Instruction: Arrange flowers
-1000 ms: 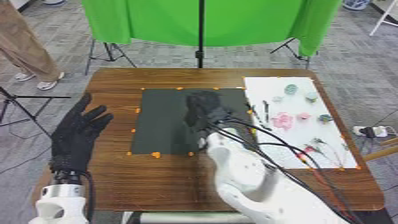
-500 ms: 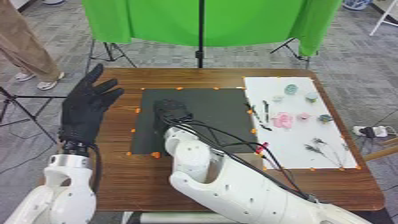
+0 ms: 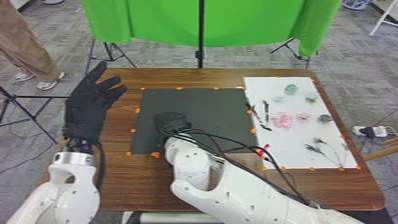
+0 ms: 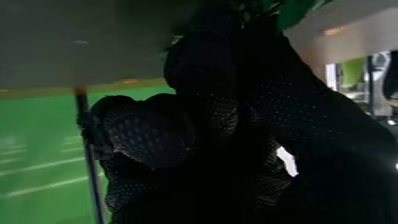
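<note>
Drawn back toward the robot over the black mat (image 3: 209, 102), the right hand (image 3: 171, 122) is closed in a pinch; green leaves (image 4: 292, 13) are held at its fingertips, flowers (image 3: 282, 120) laid to its right.

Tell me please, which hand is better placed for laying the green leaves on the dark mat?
The right, I think. The right hand is over the dark mat, with green leaves at its fingers. The left hand is off to the mat's left.
</note>
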Tool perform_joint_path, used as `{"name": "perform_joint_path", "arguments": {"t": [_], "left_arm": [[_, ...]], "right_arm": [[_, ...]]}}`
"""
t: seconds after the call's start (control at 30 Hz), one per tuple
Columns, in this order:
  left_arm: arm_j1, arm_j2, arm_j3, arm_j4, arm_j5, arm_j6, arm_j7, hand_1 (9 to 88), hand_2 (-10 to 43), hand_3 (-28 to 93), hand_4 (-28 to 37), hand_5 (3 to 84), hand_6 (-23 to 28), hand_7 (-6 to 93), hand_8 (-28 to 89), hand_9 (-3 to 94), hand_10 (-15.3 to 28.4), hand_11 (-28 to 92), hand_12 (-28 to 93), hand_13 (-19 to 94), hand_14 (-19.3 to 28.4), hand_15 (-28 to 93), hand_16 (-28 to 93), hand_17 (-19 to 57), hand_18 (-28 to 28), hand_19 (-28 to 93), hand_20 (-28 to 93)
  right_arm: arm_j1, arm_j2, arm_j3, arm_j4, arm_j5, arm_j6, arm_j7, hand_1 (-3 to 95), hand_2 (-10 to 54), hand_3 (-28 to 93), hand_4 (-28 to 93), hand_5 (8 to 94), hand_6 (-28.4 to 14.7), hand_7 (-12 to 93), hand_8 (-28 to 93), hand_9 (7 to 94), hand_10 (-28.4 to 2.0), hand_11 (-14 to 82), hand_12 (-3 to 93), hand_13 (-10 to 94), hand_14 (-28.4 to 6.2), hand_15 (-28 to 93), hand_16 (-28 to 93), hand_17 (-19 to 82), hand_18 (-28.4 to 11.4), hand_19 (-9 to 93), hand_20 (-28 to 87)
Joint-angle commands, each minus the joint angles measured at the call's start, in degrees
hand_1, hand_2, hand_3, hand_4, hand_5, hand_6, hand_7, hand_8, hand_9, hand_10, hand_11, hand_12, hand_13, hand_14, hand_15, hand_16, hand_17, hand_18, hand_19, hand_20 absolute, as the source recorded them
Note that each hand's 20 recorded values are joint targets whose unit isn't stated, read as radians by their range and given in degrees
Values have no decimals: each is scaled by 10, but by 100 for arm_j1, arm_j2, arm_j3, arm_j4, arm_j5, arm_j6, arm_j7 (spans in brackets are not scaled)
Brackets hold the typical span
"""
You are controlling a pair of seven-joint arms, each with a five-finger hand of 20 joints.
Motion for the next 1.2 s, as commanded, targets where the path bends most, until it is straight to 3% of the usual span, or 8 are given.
{"name": "perform_joint_path", "arguments": {"t": [0.03,0.17,0.2,0.37,0.6,0.7,0.93,1.2], "left_arm": [[-15,-70,-11,29,27,-86,-70,262,77,743,-212,322,67,129,-93,330,199,272,135,243,258,561,-74,-86,236,492,242],[49,-43,-16,10,5,-80,-19,263,77,745,-210,322,67,129,-93,330,199,272,136,242,258,561,-74,-86,236,491,242],[-72,-151,-53,61,73,-104,-186,263,77,745,-210,322,67,129,-93,330,199,272,135,243,258,561,-74,-86,236,491,242],[-274,-219,-33,133,97,-143,-323,265,77,747,-207,322,67,129,-93,330,199,272,135,243,258,561,-75,-86,237,491,242],[-158,-232,-59,104,90,-127,-345,266,78,746,-204,322,66,128,-93,330,198,271,135,242,258,561,-74,-86,237,491,242],[157,-258,-175,-25,105,-45,-361,267,78,746,-204,322,66,129,-93,330,198,271,135,242,258,561,-75,-86,236,491,242],[1375,-78,-571,-411,-159,253,289,267,78,746,-204,323,67,129,-93,330,199,273,135,243,257,561,-75,-86,236,492,242],[1551,-110,-628,-430,-238,293,437,266,76,746,-206,324,67,129,-93,331,198,274,135,242,257,561,-75,-86,236,491,242]], "right_arm": [[61,-81,72,-39,-217,56,-151,532,-95,702,-282,903,-24,196,91,885,-104,529,221,823,-100,757,180,411,-250,932,505],[-9,-89,167,-129,-32,-129,-118,511,-95,691,-282,893,-26,184,71,876,-109,529,223,810,-105,761,180,402,-252,932,505],[-175,-214,452,-70,-350,-375,-421,504,-95,685,-282,892,-27,182,69,876,-110,529,223,808,-107,761,180,401,-253,932,505],[-300,-392,766,-42,-400,-705,-618,457,-95,684,-283,885,-27,168,55,872,-115,527,223,795,-115,770,181,387,-259,932,505],[-312,-377,746,-66,-439,-594,-606,402,-95,685,-283,875,-23,153,-106,864,-121,522,223,787,-116,774,174,380,-259,932,504],[-484,-345,816,-185,-506,-533,-654,395,-95,683,-283,873,-23,154,-111,863,-121,522,222,785,-116,774,173,379,-259,932,503],[-186,552,836,-1147,136,-196,-381,374,-95,694,-283,850,-26,156,-111,843,-126,520,221,769,-120,772,172,369,-264,932,492],[-752,2028,2288,-2255,767,56,205,358,-95,702,-272,757,-40,153,-115,780,-158,437,184,700,-141,734,138,311,-276,928,398]]}}
